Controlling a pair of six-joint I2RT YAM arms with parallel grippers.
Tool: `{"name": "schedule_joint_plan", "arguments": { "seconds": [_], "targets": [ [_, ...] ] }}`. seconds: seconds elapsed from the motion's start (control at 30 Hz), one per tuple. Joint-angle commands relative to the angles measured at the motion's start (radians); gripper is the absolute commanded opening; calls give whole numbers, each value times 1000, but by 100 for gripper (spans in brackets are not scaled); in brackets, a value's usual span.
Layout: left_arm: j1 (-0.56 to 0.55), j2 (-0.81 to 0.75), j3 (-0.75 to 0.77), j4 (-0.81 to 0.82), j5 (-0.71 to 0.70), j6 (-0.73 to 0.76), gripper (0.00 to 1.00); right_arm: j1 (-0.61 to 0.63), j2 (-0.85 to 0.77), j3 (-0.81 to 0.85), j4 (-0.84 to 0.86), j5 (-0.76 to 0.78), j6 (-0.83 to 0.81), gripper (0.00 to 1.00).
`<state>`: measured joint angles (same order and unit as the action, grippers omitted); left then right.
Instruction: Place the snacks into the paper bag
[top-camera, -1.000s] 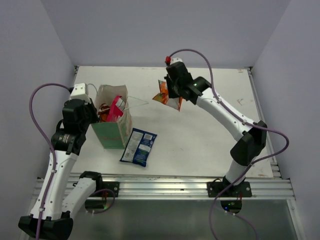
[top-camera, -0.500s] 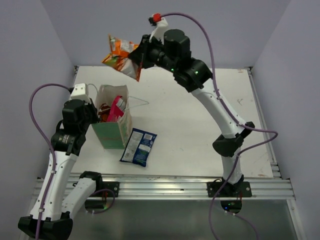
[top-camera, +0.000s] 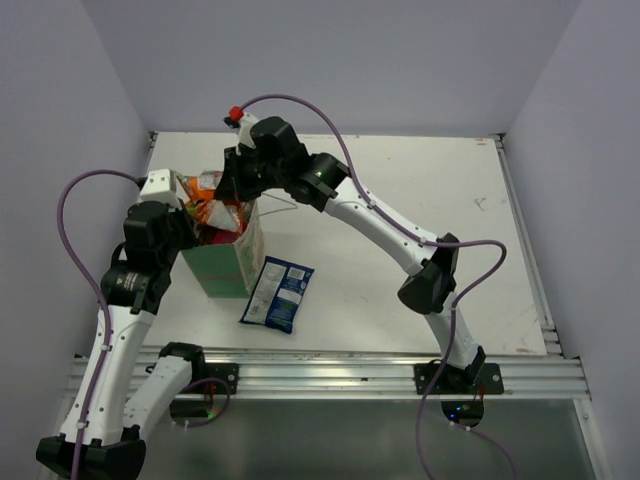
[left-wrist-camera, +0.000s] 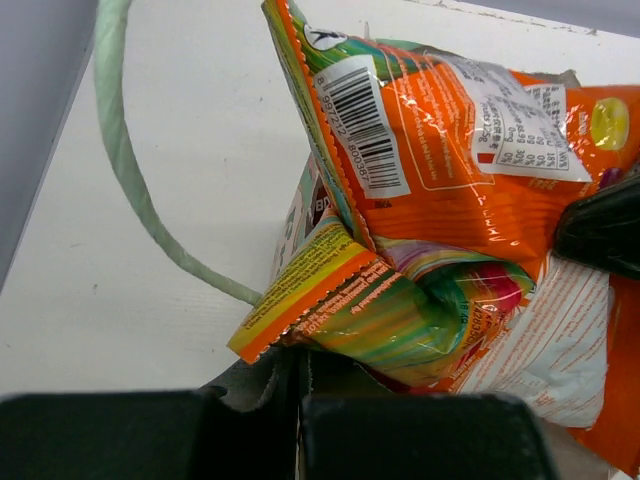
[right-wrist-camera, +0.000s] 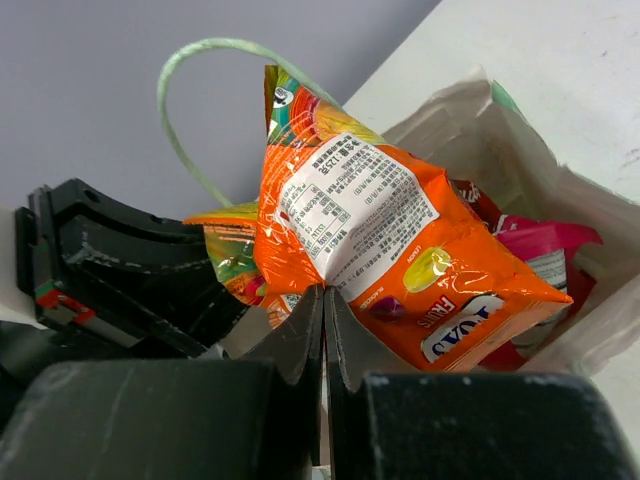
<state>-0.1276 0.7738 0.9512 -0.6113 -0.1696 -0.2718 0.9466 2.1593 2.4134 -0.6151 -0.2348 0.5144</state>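
Since half a second before, my right arm (top-camera: 380, 220) had swung down from high over the far edge of the table (top-camera: 430, 180), bringing the orange packet from the air to the mouth of the paper bag, while my left arm, the bag and the packet lying on the table had kept their places. At the left, my left fingers (top-camera: 185, 228) were pressed together at the left rim of the paper bag (top-camera: 228, 262), and my left wrist view showed a pale flap of the bag's wall running into the seam between them, so they seemed to be pinching it. The bag stood upright at the left of the table, mint-green outside and whitish inside, with a pale green string handle (left-wrist-camera: 125, 170) arching up from its rim. Over its open mouth sat the orange packet (top-camera: 205, 195), tilted, its lower part between the bag's walls and its barcode and print facing my left wrist camera. My right fingers (top-camera: 235, 188) were clamped on that packet's edge, closed to a thin line on the foil in my right wrist view, with my left fingers just beside it on the other side. Below the orange packet, a magenta packet (right-wrist-camera: 555, 245) lay inside the bag against its right wall. To the right of the bag's base, the blue-and-white packet (top-camera: 278, 293) lay flat on the table, just beside the bag; I could not tell whether they touched.
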Motion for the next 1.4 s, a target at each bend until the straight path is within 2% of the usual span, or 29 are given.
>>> {"name": "schedule_joint_plan", "arguments": {
  "seconds": [0.0, 0.33, 0.37, 0.43, 0.47, 0.5, 0.57, 0.63, 0.7, 0.83, 0.93, 1.03, 1.07, 1.17, 1.37],
  "targets": [
    [-9, -11, -5, 7, 2, -3, 0, 11, -49, -11, -49, -18, -46, 0],
    [-12, -15, -6, 12, 7, -4, 0, 27, 0, 16, -224, 66, -139, 0],
    [-12, -16, -6, 8, 5, -4, 0, 29, -1, 22, -230, 72, -154, 9],
    [-14, -18, -8, 10, 2, -3, 0, 32, -33, 23, -195, 78, -166, 18],
    [-14, -18, -8, 8, 2, -3, 0, 34, -50, 26, -177, 81, -174, 27],
    [-15, -16, -9, 10, 4, -3, 0, 32, -79, 33, -145, 92, -175, 43],
    [-15, -15, -11, 12, 7, -3, 0, 32, -101, 82, -132, 114, -188, 50],
    [-17, -10, -8, 12, 5, -3, 0, 32, -145, 98, -129, 132, -195, 52],
    [-17, -7, -6, 12, 4, -1, 0, 32, -199, 52, -117, 166, -209, 54],
    [-18, -1, -8, 13, 4, -1, 0, 37, -414, -198, -103, 183, -287, 54],
    [-18, 7, -6, 18, 8, -1, 0, 57, -521, -594, -88, 204, -365, 54],
    [-18, 12, -2, 16, 4, 0, 0, 67, -637, -825, -51, 192, -369, 54],
    [-20, 12, -2, 12, -1, 2, 0, 72, -659, -958, -38, 193, -355, 54],
    [-18, 16, 0, 10, -1, 3, 0, 86, -714, -1132, 30, 198, -343, 55],
    [-18, 39, 3, 13, 18, -1, 0, 92, -632, -1206, 158, 195, -358, 56]
  ]
}}
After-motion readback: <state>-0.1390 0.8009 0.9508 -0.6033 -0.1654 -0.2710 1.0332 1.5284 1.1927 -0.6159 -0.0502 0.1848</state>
